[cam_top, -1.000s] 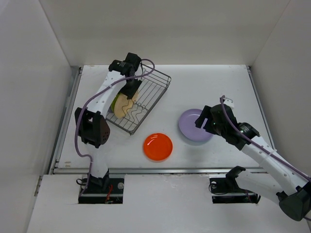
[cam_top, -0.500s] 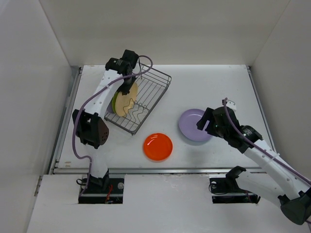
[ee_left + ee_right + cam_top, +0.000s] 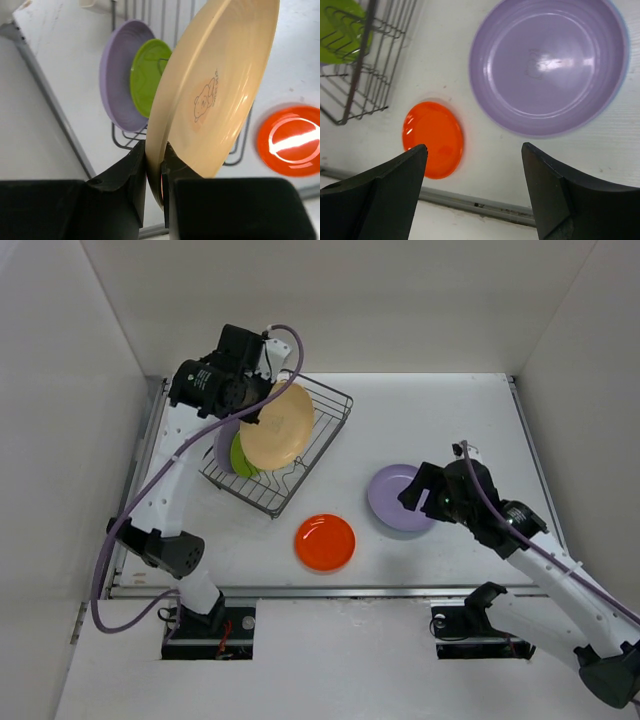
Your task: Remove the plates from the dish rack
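Note:
My left gripper [image 3: 252,412] [image 3: 155,150] is shut on the rim of a tan plate [image 3: 278,427] [image 3: 220,85] and holds it tilted above the dish rack [image 3: 332,393] [image 3: 119,144]. A lavender plate [image 3: 224,445] [image 3: 116,80] and a lime green plate [image 3: 243,458] [image 3: 147,75] stand on edge in the rack. A second lavender plate [image 3: 400,502] [image 3: 550,65] lies flat on the table, with a thin blue rim [image 3: 623,30] at its edge. A red-orange plate [image 3: 325,542] [image 3: 434,139] lies flat to its left. My right gripper [image 3: 420,488] [image 3: 475,150] is open and empty above them.
White walls close in the table on the left, back and right. A metal rail [image 3: 330,590] runs along the table's near edge. The rack's corner [image 3: 355,80] shows in the right wrist view, and the red-orange plate [image 3: 290,140] in the left wrist view.
My left arm has lifted the tan plate up out of the rack and swung it to face the camera. The right gripper has barely moved and stays open.

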`<control>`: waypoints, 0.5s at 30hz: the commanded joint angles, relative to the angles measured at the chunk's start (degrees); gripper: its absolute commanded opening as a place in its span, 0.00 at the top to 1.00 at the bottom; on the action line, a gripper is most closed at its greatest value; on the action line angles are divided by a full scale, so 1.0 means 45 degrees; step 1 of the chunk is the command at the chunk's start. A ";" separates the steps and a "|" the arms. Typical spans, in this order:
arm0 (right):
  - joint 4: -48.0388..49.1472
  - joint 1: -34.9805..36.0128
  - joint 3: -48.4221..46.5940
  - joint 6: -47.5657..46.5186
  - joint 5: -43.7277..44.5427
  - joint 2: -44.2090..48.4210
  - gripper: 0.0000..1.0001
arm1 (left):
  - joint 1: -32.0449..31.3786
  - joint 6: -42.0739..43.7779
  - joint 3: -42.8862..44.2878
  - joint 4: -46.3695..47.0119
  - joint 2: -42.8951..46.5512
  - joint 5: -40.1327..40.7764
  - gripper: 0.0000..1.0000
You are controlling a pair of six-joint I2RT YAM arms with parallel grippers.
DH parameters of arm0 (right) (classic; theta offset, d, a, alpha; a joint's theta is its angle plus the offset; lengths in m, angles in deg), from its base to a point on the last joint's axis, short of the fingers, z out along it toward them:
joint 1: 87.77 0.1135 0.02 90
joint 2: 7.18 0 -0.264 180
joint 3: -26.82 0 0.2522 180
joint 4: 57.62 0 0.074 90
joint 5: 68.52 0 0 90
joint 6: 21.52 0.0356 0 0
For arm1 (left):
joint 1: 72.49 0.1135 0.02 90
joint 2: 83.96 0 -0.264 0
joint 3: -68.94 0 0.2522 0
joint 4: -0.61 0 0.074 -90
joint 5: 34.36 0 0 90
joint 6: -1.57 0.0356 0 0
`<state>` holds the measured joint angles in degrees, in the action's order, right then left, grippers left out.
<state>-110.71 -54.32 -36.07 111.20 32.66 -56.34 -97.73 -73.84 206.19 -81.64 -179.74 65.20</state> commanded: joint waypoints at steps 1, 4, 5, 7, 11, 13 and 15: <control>0.1648 0.0086 -0.0138 -0.0994 -0.1895 0.0535 0.18 | 0.0080 -0.0001 0.0392 -0.0755 0.0933 -0.2469 1.00; 0.2118 0.0086 -0.0138 -0.1192 -0.2951 0.1060 0.17 | 0.0080 0.0000 0.0509 -0.1360 0.1052 -0.5204 1.00; 0.2332 0.0086 -0.0138 -0.1347 -0.3146 0.1217 0.13 | 0.0080 0.0174 0.0509 -0.1556 0.1052 -0.6584 1.00; 0.2567 0.0086 -0.0138 -0.1505 -0.3811 0.1685 0.07 | 0.0080 0.0293 0.0509 -0.2122 0.0741 -0.7706 1.00; 0.2997 0.0086 -0.0022 -0.1622 -0.4456 0.2233 0.01 | -0.0407 0.0449 0.0509 -0.2651 0.0018 -0.8727 1.00; 0.2998 0.0086 -0.0021 -0.1622 -0.4457 0.2391 0.00 | -0.0545 0.0449 0.0392 -0.2769 -0.0275 -0.8883 1.00; 0.2746 0.0086 -0.0021 -0.1622 -0.4457 0.2391 0.00 | -0.0661 0.0449 0.0392 -0.2769 -0.0392 -0.8883 1.00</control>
<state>-100.96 -54.32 -35.96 105.19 14.91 -46.03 -100.02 -72.48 206.73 -89.88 -181.08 30.47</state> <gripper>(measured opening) 0.997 0.102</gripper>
